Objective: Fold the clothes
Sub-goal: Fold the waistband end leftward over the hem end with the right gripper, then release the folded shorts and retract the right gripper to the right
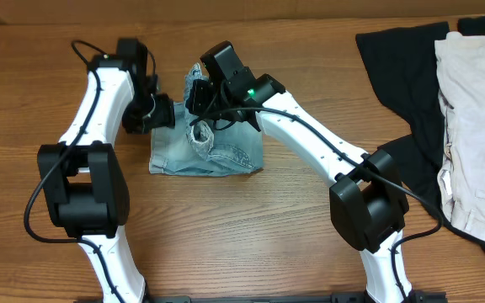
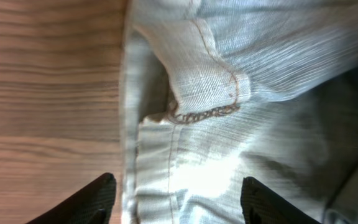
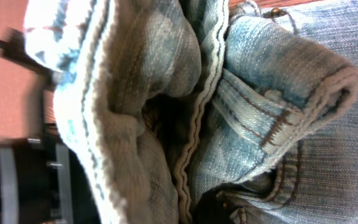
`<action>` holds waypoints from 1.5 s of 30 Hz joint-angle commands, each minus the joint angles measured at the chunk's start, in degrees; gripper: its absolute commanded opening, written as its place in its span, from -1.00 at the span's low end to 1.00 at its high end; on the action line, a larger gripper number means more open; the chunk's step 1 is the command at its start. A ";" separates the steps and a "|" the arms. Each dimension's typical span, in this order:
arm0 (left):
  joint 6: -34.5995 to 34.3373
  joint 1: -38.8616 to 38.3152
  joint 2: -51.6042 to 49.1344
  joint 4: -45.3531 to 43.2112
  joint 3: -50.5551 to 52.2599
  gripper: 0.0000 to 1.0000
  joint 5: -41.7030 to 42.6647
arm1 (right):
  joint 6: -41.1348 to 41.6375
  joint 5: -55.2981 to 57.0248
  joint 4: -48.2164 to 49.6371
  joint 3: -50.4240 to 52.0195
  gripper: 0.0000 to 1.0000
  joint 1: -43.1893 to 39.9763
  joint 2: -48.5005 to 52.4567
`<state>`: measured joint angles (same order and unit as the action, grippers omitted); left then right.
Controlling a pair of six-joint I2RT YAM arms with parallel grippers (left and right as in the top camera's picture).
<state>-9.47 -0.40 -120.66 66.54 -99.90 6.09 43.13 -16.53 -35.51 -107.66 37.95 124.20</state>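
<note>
Denim shorts (image 1: pixel 213 151) half bundled on the counter (image 1: pixel 293 244), left of centre toward the far edge; black garment (image 1: pixel 394 50) and cream-white garment (image 1: pixel 478 126) at the right edge. Left end effector (image 2: pixel 179 202) open over the shorts' left side, holding nothing. Right end effector (image 1: pixel 199 101) pinched shut on a raised denim fold. Probably light, floppy, thick at seams; best taken at hem or waistband corners. Flat part broadside to the near edge; long axis unclear.
</note>
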 commanded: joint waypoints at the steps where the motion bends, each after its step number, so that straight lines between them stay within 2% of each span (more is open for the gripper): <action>1: -4.52 -0.15 -0.20 3.30 -5.62 0.38 -4.26 | 0.39 0.02 0.85 -2.29 -0.92 0.17 -0.63; 7: -10.03 1.75 -0.20 9.99 -14.21 0.51 -8.61 | 0.37 0.02 1.95 -2.23 -0.92 0.35 -0.63; 11: -12.41 4.66 -0.20 11.02 -18.95 1.00 -5.16 | 0.35 0.28 2.89 -2.23 -0.92 0.66 -0.63; 13: -12.41 5.92 -0.20 10.58 -19.67 1.00 -2.67 | 0.33 0.28 3.34 -2.23 -0.86 0.79 -0.63; 14: -12.41 6.84 -0.20 10.14 -19.65 1.00 -1.01 | 0.13 0.24 3.63 -2.23 -0.35 1.01 -0.63; 15: -12.41 7.23 -0.20 10.10 -19.61 1.00 -0.46 | 0.13 0.24 3.74 -2.23 0.00 1.18 -0.63; 16: -12.41 7.54 -0.20 10.10 -19.54 0.99 -0.46 | 0.11 0.15 3.76 -2.23 0.24 1.46 -0.63; 18: -12.39 7.78 -0.20 10.08 -19.50 1.00 -0.55 | -0.90 -0.68 3.78 -2.23 0.48 2.14 -0.63; 19: -12.39 7.80 -0.20 10.05 -19.50 0.99 -0.55 | -1.86 -1.22 3.89 -2.23 0.54 2.51 -0.63; 27: -11.93 7.76 -0.20 10.01 -19.45 1.00 -0.50 | -6.54 -2.82 2.80 -2.27 0.74 3.69 -0.94; 29: -10.82 7.67 -0.20 10.25 -19.45 0.99 -0.46 | -6.54 -2.80 1.60 -2.34 0.86 1.90 -1.79; 34: -5.16 5.66 -0.20 9.51 -17.25 0.99 0.00 | -6.54 -2.82 -6.19 -2.36 1.00 -8.61 -6.60; 41: 4.17 1.03 -0.20 3.78 -7.39 1.00 -0.37 | -10.27 -7.37 -19.30 -2.23 1.00 -26.99 -8.66; 45: 5.18 -0.81 -0.20 0.66 -0.74 1.00 -4.50 | -13.73 -7.30 -24.96 -2.19 1.00 -33.70 -8.57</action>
<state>-8.25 -0.27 -120.68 68.16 -104.55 4.67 33.21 -21.98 -58.83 -108.55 5.30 117.82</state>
